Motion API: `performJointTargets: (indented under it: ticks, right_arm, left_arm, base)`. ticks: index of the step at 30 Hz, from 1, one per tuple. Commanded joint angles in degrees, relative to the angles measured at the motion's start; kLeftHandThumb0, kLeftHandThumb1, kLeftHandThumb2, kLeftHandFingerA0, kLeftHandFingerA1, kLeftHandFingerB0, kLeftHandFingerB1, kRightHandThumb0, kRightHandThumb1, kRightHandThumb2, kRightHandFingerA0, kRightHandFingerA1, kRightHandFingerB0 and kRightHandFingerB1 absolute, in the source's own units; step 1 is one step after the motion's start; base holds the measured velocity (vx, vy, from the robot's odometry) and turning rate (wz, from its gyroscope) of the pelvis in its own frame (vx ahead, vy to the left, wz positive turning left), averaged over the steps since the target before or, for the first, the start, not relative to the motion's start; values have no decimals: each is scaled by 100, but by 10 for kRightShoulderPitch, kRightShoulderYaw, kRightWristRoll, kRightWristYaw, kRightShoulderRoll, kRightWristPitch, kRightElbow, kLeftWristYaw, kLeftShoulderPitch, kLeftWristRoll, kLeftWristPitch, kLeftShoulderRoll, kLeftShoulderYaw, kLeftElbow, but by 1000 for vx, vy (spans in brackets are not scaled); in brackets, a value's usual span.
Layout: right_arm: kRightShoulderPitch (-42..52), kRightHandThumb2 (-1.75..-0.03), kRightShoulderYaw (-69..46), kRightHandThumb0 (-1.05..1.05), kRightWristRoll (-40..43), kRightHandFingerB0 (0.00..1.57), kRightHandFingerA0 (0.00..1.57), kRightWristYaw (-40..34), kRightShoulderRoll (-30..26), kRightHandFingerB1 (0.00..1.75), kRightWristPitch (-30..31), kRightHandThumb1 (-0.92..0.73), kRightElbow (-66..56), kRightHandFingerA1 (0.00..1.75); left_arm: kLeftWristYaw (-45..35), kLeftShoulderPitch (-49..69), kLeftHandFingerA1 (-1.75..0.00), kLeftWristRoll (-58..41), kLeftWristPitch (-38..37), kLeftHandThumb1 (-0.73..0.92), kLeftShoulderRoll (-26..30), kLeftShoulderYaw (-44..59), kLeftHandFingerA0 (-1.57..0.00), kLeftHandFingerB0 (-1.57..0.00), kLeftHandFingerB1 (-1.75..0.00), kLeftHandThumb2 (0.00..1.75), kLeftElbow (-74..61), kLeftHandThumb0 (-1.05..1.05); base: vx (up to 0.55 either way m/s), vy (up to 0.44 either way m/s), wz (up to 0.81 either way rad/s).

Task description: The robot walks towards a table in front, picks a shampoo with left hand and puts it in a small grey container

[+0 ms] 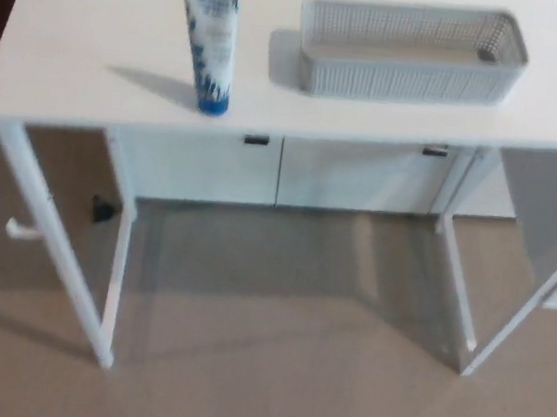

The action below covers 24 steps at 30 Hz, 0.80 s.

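Note:
A white and blue shampoo tube (209, 40) stands upright on its blue cap near the front edge of the white table (85, 56). To its right, a short gap away, sits a small grey perforated container (412, 51), long and shallow, with nothing visible inside. Neither of my hands shows in the head view.
The table stands on thin white legs (62, 254) over a beige floor (270, 369). White cabinet doors (283, 169) with dark handles are behind it under the tabletop. A small black object (104, 211) lies low by the left legs.

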Motion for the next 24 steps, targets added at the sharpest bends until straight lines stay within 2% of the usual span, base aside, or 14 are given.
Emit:
performJointTargets:
  ticks: [1, 12, 17, 22, 23, 24]
  right_arm:
    - [1, -62, 6, -28, -7, 40, 53, 5, -7, 36, 5, -72, 2, 41]
    - [2, -61, 22, -28, -14, 43, 56, 8, -11, 36, 3, -72, 0, 42]
    - [3, -61, 22, -28, -11, 43, 56, 13, -11, 36, 1, -72, 1, 41]
    - [8, -61, 23, -28, -11, 45, 58, 9, -9, 37, 2, -72, -1, 43]
    - [6, -61, 22, -29, -11, 43, 58, 13, -8, 37, 4, -72, 4, 45]
    - [6, -61, 26, -30, -14, 44, 59, 14, -10, 37, 2, -72, 5, 45]
  left_arm:
    - [-2, 9, -50, -3, -3, 58, 4, 3, -54, -39, -38, 57, 2, -32]
    - [-2, 12, -47, -4, 0, 58, 3, 3, -57, -41, -39, 57, 6, -30]
    - [0, 13, -50, -4, -2, 58, 2, 4, -56, -40, -38, 57, 4, -31]
    - [11, 15, -49, 3, -6, 59, 2, -1, -56, -35, -35, 58, 9, -34]
    - [6, 14, -63, -4, -3, 41, 0, 4, -43, -19, -52, 92, 10, -24]
    - [2, 14, -63, -7, -3, 41, 0, 6, -42, -18, -51, 92, 11, -25]
  base:
    - [440, 17, 12]
    - [458, -120, 32]
    - [299, -61, -13]
    - [209, 139, -36]
    - [230, 173, -14]
    - [208, 146, -7]
